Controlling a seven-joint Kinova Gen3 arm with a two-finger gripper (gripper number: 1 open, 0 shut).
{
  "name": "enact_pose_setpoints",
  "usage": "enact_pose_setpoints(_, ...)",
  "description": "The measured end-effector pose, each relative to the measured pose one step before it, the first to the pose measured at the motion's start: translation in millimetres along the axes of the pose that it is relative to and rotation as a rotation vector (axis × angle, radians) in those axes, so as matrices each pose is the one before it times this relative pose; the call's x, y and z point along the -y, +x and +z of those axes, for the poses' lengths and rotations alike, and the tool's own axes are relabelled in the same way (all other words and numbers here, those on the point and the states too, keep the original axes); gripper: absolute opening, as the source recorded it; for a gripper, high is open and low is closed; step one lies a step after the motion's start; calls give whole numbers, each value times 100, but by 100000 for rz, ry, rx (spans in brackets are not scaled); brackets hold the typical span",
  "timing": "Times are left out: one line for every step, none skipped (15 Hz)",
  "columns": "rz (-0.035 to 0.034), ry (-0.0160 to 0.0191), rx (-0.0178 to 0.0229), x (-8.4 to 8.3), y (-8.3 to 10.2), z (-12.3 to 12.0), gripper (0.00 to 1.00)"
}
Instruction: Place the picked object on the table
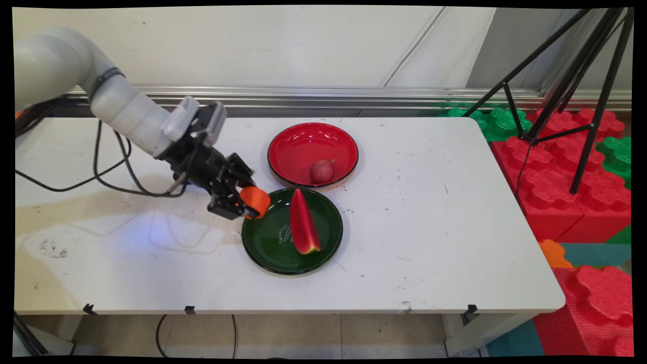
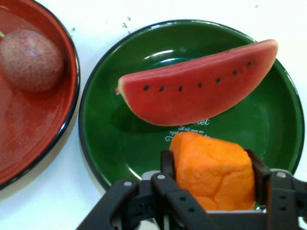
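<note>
Orange foam block [image 2: 213, 172] sits clamped between our claw's [image 1: 248, 203] two fingers, held over the left rim of the green plate [image 1: 268, 247]. We see that plate near the desk's [image 1: 429, 242] middle, carrying a watermelon slice [image 1: 303, 225] on its side. Just beyond it, toward the far edge, the red bowl [image 1: 298, 144] holds a round reddish fruit [image 1: 322, 171].

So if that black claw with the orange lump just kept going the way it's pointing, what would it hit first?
Most likely the green plate: the gripper, shut on the orange piece, points down at its near side. The watermelon slice lies just beyond; depth is hard to judge.
</note>
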Motion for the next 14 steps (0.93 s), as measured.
enact_pose_setpoints(-1356,689,-526,16,-19,-668,0)
enact_pose_setpoints(-896,470,-339,17,-18,-450,0)
enact_pose_setpoints(-1365,783,-267,55,-100,-664,0)
enact_pose_setpoints(-804,487,-151,42,-56,-416,0)
enact_pose_setpoints(-1313,883,-60,105,-151,-617,0)
enact_pose_setpoints(-758,570,0,67,-92,-378,0)
enact_pose_setpoints(-1284,993,207,143,-218,-540,0)
enact_pose_setpoints(-825,662,165,99,-151,-330,0)
enact_pose_setpoints(-1319,1097,444,181,-310,-441,0)
enact_pose_setpoints(-1443,1235,560,229,-382,-442,0)
enact_pose_setpoints(-1356,1084,757,257,-439,-310,0)
enact_pose_setpoints(-993,810,753,235,-423,-167,0)
enact_pose_setpoints(-595,454,537,161,-291,-64,0)
enact_pose_setpoints(-713,664,810,274,-433,-8,0)
